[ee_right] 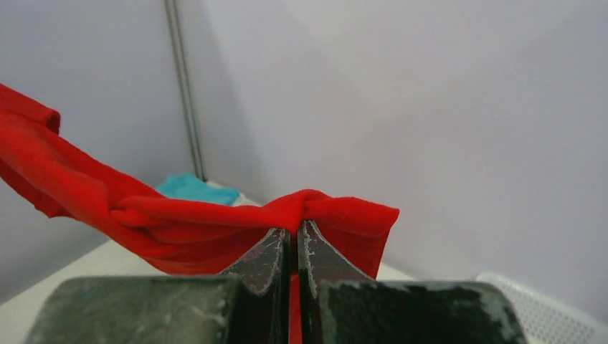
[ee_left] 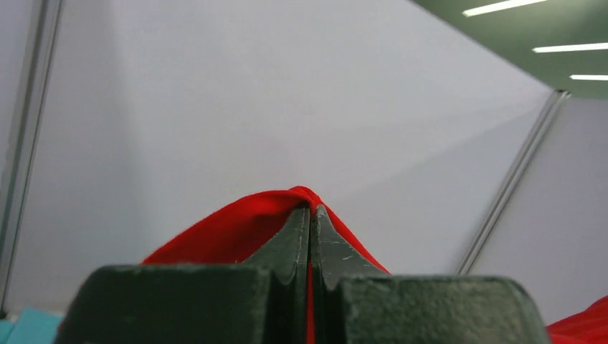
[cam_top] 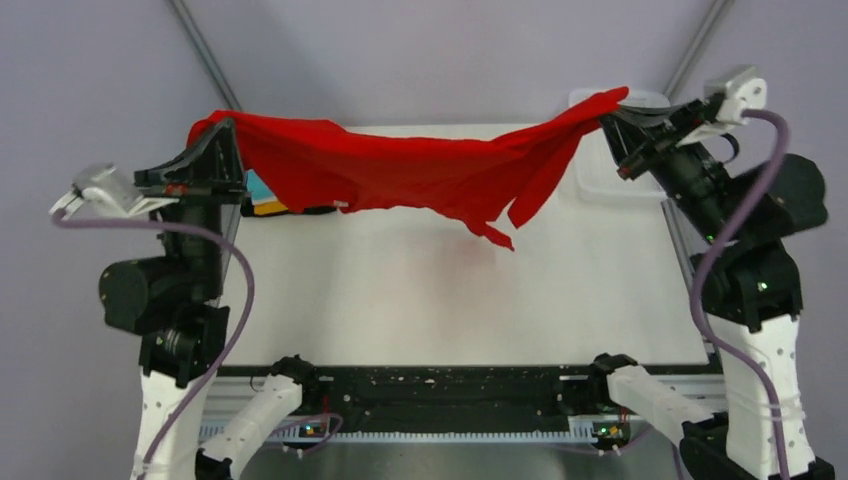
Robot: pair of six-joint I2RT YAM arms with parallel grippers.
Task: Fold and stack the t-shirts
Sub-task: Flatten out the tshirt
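Red t-shirt [cam_top: 400, 170] off desk [cam_top: 450, 300], stretched in air between the two sets of jaws, sagging in middle; loose sleeve and hem dangle lower toward right half. Left jaws closed on bunched corner at left end. Right jaws closed on opposite end (cloth pinched into small peak in each wrist view). Folded stack [cam_top: 265, 200] on desk at far left, partly hidden by left jaws: turquoise, orange-yellow, black edges showing. White mesh basket [cam_top: 595, 185] at far right of desk.

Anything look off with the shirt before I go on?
The red shirt hangs between the left gripper and right gripper unevenly: roped and twisted toward the right gripper, loose flaps dangling below. Nothing looks spilled or damaged.
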